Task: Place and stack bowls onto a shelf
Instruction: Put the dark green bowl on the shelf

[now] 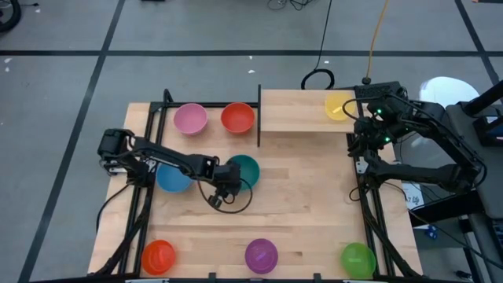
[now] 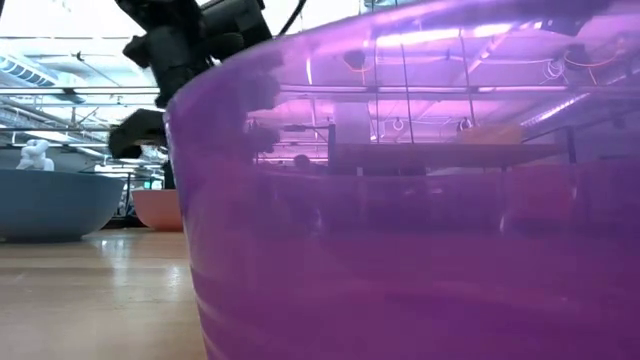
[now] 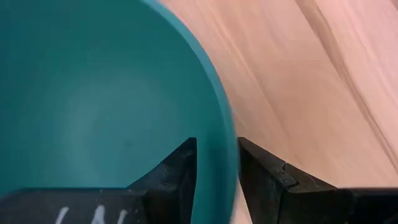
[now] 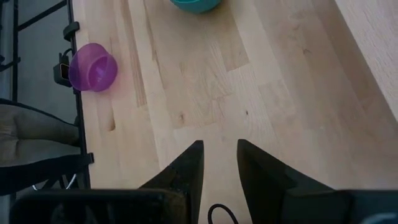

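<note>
The teal bowl (image 1: 247,167) sits mid-table, and my left gripper (image 1: 233,176) is part open around its rim; the left wrist view looks into the teal bowl (image 3: 93,106). The yellow bowl (image 1: 339,104) stands on the shelf (image 1: 299,112), a light-wood board at the far side. On the table are the pink bowl (image 1: 190,118), the red bowl (image 1: 237,118), the blue bowl (image 1: 172,178), the orange bowl (image 1: 159,255), the purple bowl (image 1: 261,255) and the green bowl (image 1: 357,259). My right gripper (image 4: 220,163) is open and empty over bare table by the shelf's near right corner. My left gripper is not yet gripping the teal bowl; its fingers straddle the rim (image 3: 231,155) on the side toward the table's near-left. One finger (image 3: 177,177) is inside the bowl and the other finger (image 3: 264,177) outside, coming from above. The bowl rests on the table.
In the low view the purple bowl (image 2: 420,200) fills most of the picture, with the blue bowl (image 2: 50,205) at the left. A black upright bar (image 1: 259,116) stands at the shelf's left end. Bare tabletop (image 1: 306,196) lies between the teal bowl and the right arm.
</note>
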